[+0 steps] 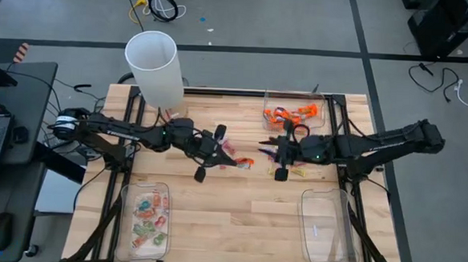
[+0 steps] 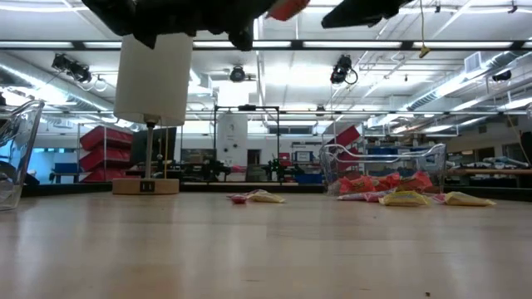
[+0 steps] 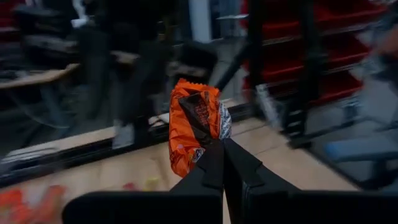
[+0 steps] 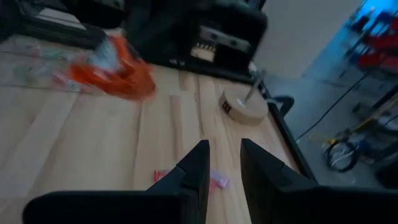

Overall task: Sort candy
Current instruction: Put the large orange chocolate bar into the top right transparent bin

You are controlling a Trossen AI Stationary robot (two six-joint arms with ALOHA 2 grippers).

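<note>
Left gripper [image 3: 222, 146]: jaws clamped on orange-wrapped candy [image 3: 194, 124], raised above pale wooden slatted table [image 1: 238, 211], near its middle. Right gripper [image 4: 222, 163]: jaws slightly apart, empty, beside loose wrapped candies [image 1: 292, 171]. You see further orange candies in clear rectangular plastic tray [image 1: 319, 111]; green-and-pink ones fill near-left tray [image 1: 125, 221].

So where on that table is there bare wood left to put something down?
Bare wood lies between the tray of sorted candy and the empty tray, along the near edge. The middle strip is crowded: loose candy between both arms, with the orange-filled tray and white cylinder behind.
</note>
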